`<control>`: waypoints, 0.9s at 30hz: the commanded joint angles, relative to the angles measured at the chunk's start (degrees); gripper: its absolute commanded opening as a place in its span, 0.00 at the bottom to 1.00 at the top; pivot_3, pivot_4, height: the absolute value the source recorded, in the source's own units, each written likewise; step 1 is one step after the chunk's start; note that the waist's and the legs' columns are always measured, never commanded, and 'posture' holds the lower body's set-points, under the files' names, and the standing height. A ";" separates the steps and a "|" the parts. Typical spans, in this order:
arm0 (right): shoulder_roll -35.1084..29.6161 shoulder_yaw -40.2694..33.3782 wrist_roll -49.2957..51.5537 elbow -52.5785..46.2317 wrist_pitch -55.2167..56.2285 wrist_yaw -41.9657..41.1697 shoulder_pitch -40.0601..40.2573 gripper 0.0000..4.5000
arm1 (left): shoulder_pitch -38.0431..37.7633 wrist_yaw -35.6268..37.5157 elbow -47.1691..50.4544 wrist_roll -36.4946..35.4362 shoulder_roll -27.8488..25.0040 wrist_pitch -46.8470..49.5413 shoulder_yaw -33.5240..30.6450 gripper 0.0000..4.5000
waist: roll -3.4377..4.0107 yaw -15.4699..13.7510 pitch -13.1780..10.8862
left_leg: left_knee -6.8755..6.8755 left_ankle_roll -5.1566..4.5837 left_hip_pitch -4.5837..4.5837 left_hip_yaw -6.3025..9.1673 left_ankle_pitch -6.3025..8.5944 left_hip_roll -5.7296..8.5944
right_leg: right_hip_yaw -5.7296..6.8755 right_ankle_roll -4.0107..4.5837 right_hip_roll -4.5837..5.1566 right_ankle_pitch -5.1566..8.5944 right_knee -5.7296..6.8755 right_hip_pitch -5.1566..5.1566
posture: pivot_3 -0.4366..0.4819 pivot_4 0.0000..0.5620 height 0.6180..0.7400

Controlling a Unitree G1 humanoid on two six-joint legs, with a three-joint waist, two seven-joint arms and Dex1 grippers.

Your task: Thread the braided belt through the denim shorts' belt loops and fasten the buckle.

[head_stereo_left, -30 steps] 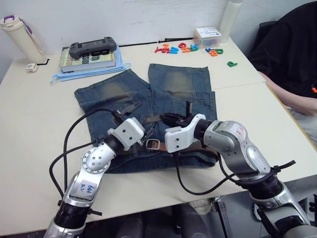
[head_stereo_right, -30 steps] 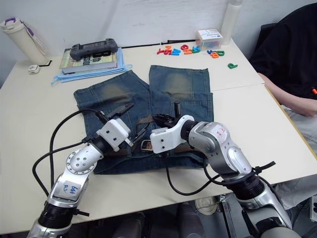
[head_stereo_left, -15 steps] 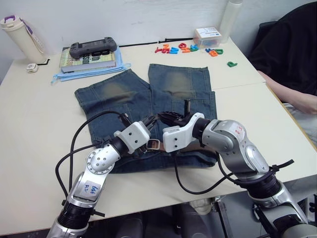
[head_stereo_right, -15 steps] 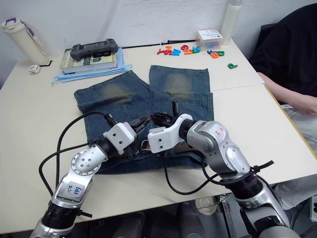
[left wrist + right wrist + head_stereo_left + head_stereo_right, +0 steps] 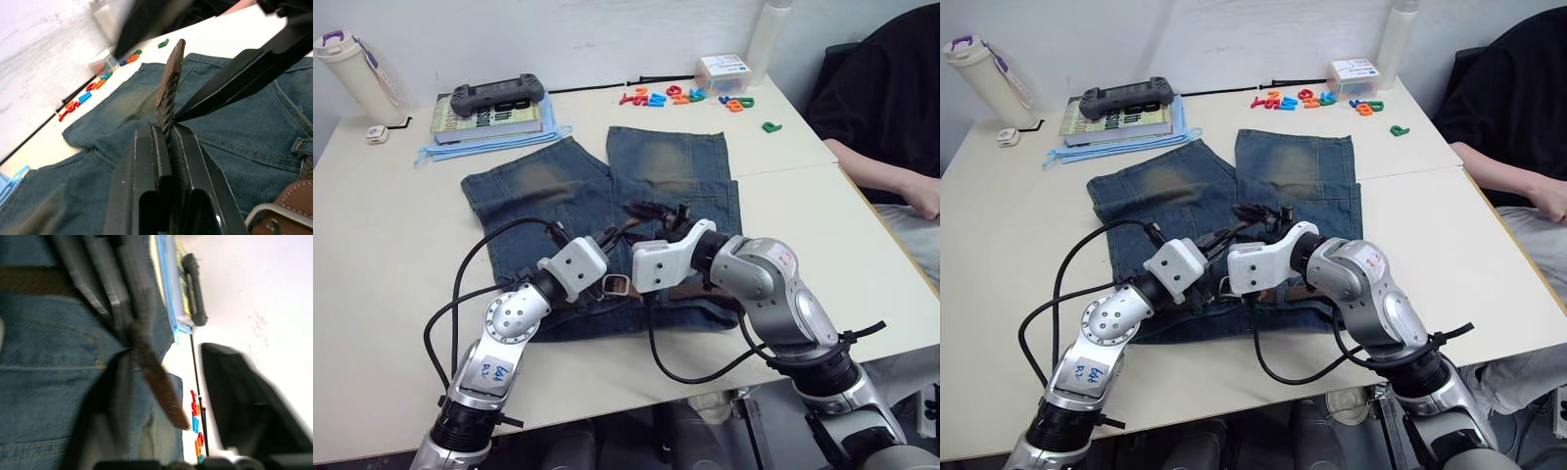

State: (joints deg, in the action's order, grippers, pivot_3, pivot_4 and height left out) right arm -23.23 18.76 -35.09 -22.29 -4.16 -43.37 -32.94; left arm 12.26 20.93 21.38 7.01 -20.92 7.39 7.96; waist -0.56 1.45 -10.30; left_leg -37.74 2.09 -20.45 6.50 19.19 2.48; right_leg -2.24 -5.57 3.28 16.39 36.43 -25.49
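The braided belt [image 5: 166,105] is laid along the waistband of the denim shorts [image 5: 558,191] on the tabletop [image 5: 382,245], and its free end is raised above the denim, clamped between the fingers of the left tool [image 5: 168,134]. The buckle [image 5: 615,285] is seen flat just beside that tool. The right tool [image 5: 651,211], with its fingers spread apart, has opened from its hold on the belt a second ago, and one finger is now placed against the raised belt end.
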 commanded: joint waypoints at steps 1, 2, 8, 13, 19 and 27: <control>0.55 -4.25 4.57 -4.86 -6.09 -1.99 0.92 1.00 | -2.35 -2.06 1.60 -2.73 1.28 2.33 -4.92 0.00 | 0.00 -0.05 0.00 | -0.01 0.00 0.00 0.00 0.00 0.00 | 0.00 0.00 0.00 0.00 0.01 0.00 | 0.48 0.27 0.79; 0.56 -4.76 5.81 -6.03 -7.83 -2.88 1.42 1.00 | -3.04 -2.41 1.81 -3.34 1.53 2.71 -6.19 0.00 | 0.00 -0.06 0.00 | -0.02 -0.01 0.00 0.00 0.01 0.02 | 0.00 0.00 0.02 0.00 0.01 0.00 | 0.48 0.27 0.79; -1.94 -3.50 9.81 -13.33 -15.07 -8.30 8.66 1.00 | -6.42 -3.88 3.72 -7.67 3.29 5.60 -12.80 0.00 | -0.01 -0.20 0.01 | -0.06 -0.03 -0.01 0.02 0.02 0.03 | 0.01 0.00 0.04 0.00 0.03 0.01 | 0.48 0.27 0.79; -3.33 0.23 10.33 -14.34 -18.11 -9.26 14.95 1.00 | -7.61 -3.56 5.53 -9.13 2.62 6.65 -14.55 0.00 | -0.10 -0.35 0.06 | -0.16 -0.05 -0.01 0.03 0.03 0.07 | 0.02 0.00 0.08 0.00 0.07 0.03 | 0.48 0.27 0.79; -3.30 4.48 6.95 -8.59 -17.63 -5.28 16.30 1.00 | -8.50 -2.81 6.38 -9.43 1.02 6.93 -14.73 0.00 | -0.11 -0.22 0.07 | -0.21 -0.03 0.02 0.02 0.03 0.07 | 0.01 0.00 0.07 0.00 0.14 0.04 | 0.48 0.27 0.79; -3.75 5.76 4.78 -5.99 -17.68 -1.29 17.67 1.00 | -8.81 -2.48 7.45 -9.62 0.08 7.61 -14.78 0.00 | -0.13 -0.32 0.08 | -0.22 -0.02 0.03 0.02 0.02 0.08 | 0.01 0.00 0.08 0.00 0.16 0.06 | 0.48 0.27 0.79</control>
State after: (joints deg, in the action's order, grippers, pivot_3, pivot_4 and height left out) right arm -27.12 24.43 -29.00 -28.74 -21.46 -45.97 -15.67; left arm 3.60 18.49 26.49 -2.12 -20.32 15.49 -6.02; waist -0.69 1.13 -10.21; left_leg -37.95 2.08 -20.41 6.52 19.21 2.56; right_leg -2.22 -5.57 3.36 16.39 36.60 -25.43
